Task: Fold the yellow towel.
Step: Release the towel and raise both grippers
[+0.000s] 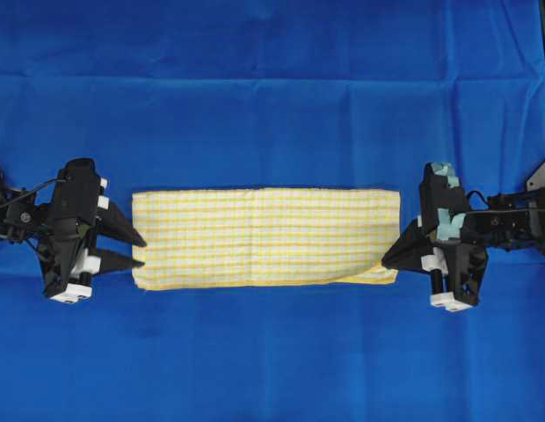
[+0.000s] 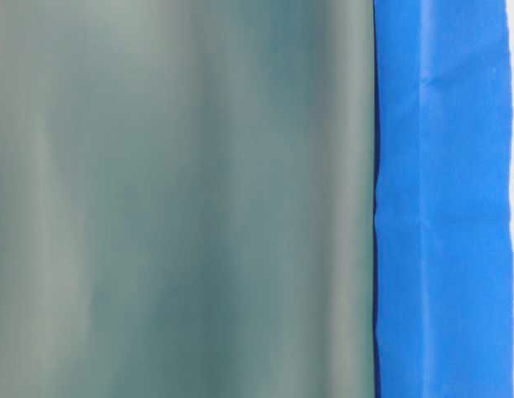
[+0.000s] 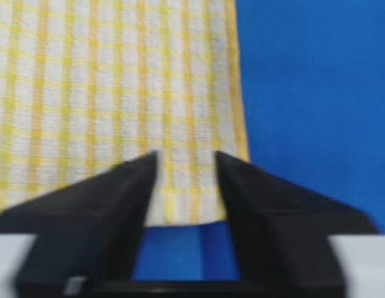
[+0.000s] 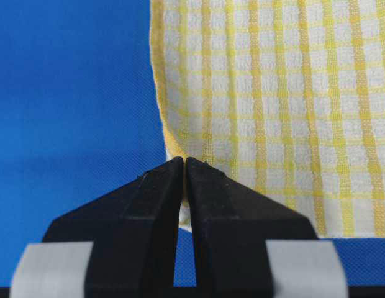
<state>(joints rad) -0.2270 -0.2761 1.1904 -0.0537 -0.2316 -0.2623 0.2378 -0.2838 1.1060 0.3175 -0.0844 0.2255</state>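
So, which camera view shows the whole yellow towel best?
The overhead view: the yellow towel lies there complete, a long folded strip on the blue cloth. Each wrist view shows only one end of it close up. The table-level view shows none of it, only a blurred grey-green surface.

A plain blue cloth (image 1: 272, 88) covers the whole bench in the overhead view, out to every edge. Faint fold creases run across it, one level band toward 12 o'clock and a fainter upright one near the middle. The light is even and soft, with dim shadows only. In the table-level view a blurred grey-green surface (image 2: 182, 199) fills most of the picture, and a strip of the blue cloth hangs at 3 o'clock, creased.
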